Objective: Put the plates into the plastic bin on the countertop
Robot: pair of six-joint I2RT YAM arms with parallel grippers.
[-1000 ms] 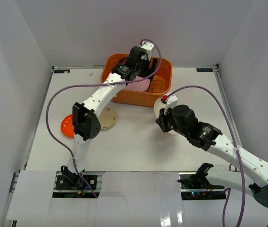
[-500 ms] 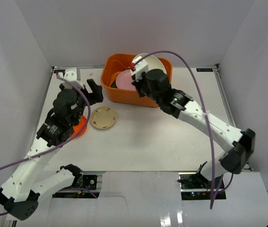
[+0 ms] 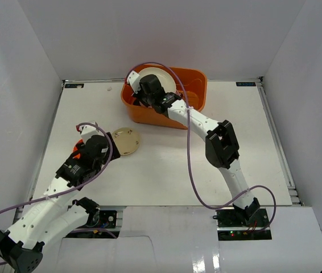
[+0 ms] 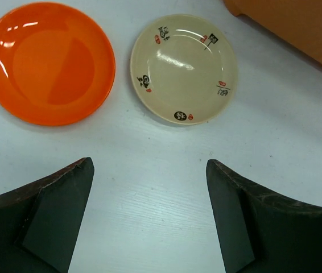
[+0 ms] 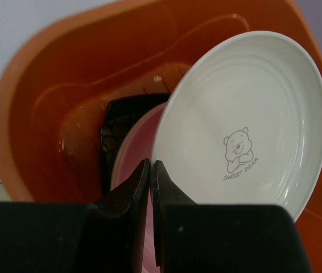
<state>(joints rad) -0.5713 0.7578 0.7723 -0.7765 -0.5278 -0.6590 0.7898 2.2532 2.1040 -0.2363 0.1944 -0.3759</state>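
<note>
My right gripper (image 5: 151, 162) is shut on the left rim of a cream plate (image 5: 246, 114) with a bear drawing, held tilted over the orange plastic bin (image 5: 64, 85). Inside the bin, a pink plate (image 5: 137, 139) and a black square plate (image 5: 114, 133) lean behind it. From above, the cream plate (image 3: 160, 78) stands at the bin's (image 3: 198, 79) left end under the right gripper (image 3: 149, 94). My left gripper (image 4: 148, 162) is open and empty above the countertop (image 4: 149, 216), short of an orange-red plate (image 4: 48, 62) and a small beige plate (image 4: 184, 68).
White walls enclose the countertop (image 3: 166, 165) on three sides. The bin's near corner (image 4: 297, 28) lies just beyond and right of the beige plate (image 3: 126, 141). The left arm covers most of the orange-red plate (image 3: 77, 149) from above. Purple cables loop around both arms.
The right arm has carried the cream plate from the bin's right part to its left end. The left arm has drawn back toward the near side, above the two plates.
</note>
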